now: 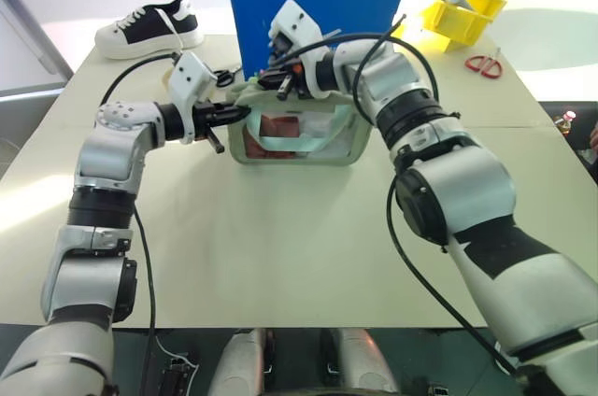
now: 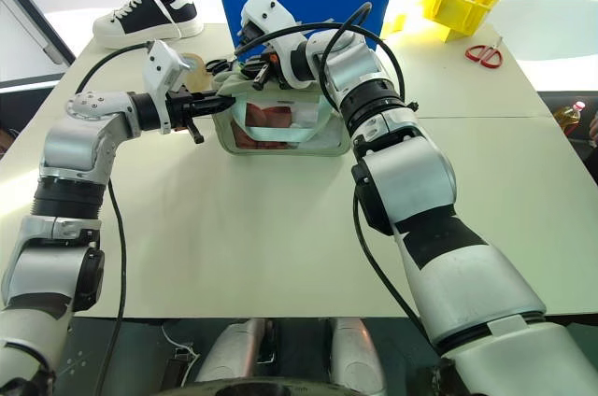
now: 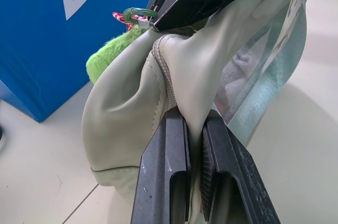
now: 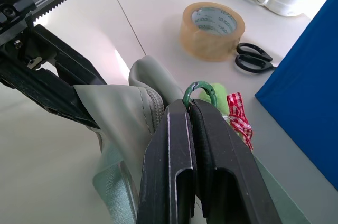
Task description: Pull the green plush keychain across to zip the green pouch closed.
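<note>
A: 2 grippers are working the green pouch (image 1: 297,137), which is sitting near the table's (image 1: 280,256) far edge, just in front of the blue cardboard box (image 1: 318,4).

B: What is the left gripper (image 3: 194,150) doing?

A: Pinching the pouch's end fabric, its fingers together on it.

B: And the right gripper (image 4: 189,109)?

A: Its fingers are closing on the green ring at the zipper's end, beside the green plush keychain (image 3: 108,57) and a red-checked ribbon (image 4: 238,110). A tape roll (image 4: 211,30) and black scissors (image 4: 253,57) are lying farther back.
</note>
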